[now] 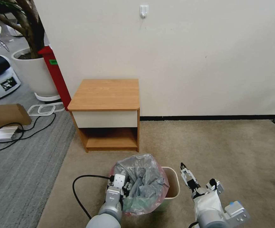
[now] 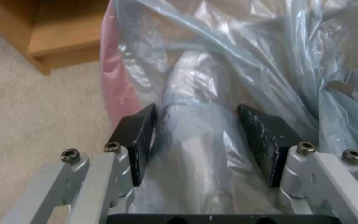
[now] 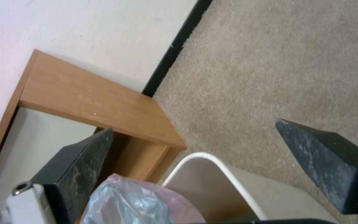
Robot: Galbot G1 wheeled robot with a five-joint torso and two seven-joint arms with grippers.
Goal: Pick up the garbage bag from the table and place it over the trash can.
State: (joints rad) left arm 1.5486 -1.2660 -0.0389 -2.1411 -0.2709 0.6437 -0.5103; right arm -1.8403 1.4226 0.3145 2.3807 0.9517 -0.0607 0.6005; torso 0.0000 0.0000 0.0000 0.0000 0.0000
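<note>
The garbage bag [image 1: 143, 180] is off the worktop [image 1: 107, 94] and bunched over the trash can [image 1: 172, 186], the left claw [image 1: 126, 186] grasping it, right claw [image 1: 185, 173] released beside the can; spreading remains

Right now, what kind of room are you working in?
Probably an office or lab corner: carpet floor, a potted tree, cables and equipment on the floor, plus a small table against the wall.

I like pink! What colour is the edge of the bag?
Pinkish-red, around the grey see-through garbage bag; the left wrist view shows it best.
</note>
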